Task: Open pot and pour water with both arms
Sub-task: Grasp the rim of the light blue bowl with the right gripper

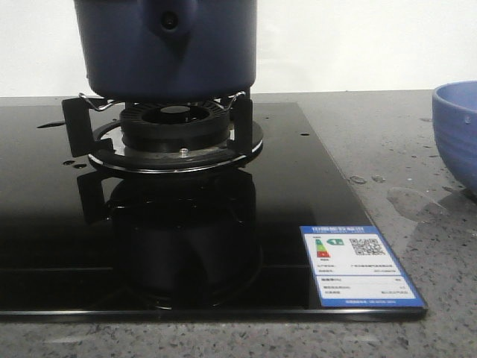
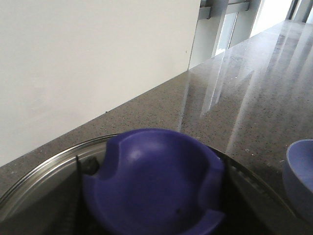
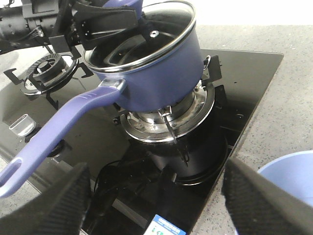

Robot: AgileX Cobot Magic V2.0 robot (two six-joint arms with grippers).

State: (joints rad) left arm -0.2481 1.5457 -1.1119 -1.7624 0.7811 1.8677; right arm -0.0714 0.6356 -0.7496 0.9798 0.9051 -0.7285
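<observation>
Cut off and unreadable
The pot (image 1: 165, 48) loses its top at the front view's edge; the sticker (image 1: 359, 265) print is too small to read.

My right hand (image 3: 156, 198) shows two broad black fingers (image 3: 58, 200) that look blurred and smooth. My left hand (image 3: 110, 22) is matte black and blocky, with angular plates, and dark cables run along the arm (image 3: 22, 29) behind it.
</observation>
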